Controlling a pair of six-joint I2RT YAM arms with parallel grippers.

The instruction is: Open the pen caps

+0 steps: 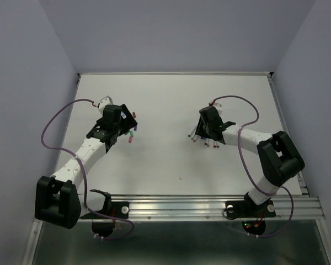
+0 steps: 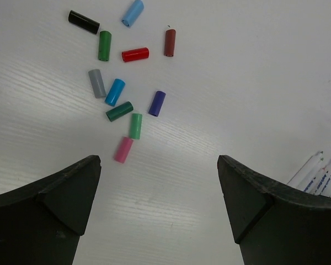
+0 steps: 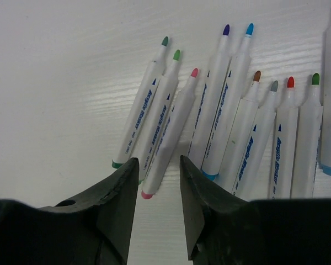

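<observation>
The white table [image 1: 171, 94] has a metal rail [image 1: 209, 203] along its near edge. The pen caps [image 2: 115, 92] lie loose in the left half of the table, about midway between the far edge and the near edge. There are eleven of them, all lying on their sides and close together: black, light blue, two green, red, dark red, grey, blue, purple, dark green and pink. The pink cap [image 2: 123, 149] is the nearest one to the left gripper [image 2: 159, 163], and nothing lies between them. The pens [image 3: 231, 110] are in the right half of the table, well apart from the caps. They lie side by side without caps, their coloured tips pointing roughly the same way, and several barrels touch each other.

The left arm [image 1: 91, 146] reaches from the near left corner toward the caps, and a purple cable [image 1: 55, 121] loops beside it. Its fingers [image 2: 55, 210] are spread wide and hold nothing. The right arm [image 1: 276, 157] rises from the near edge on the right side and bends back toward the middle of the table, over the pens. The right gripper [image 3: 158, 163] has its fingers only a little apart. The back end of the pink pen [image 3: 174, 124] shows in this narrow gap, but I cannot tell if the fingers touch it.
</observation>
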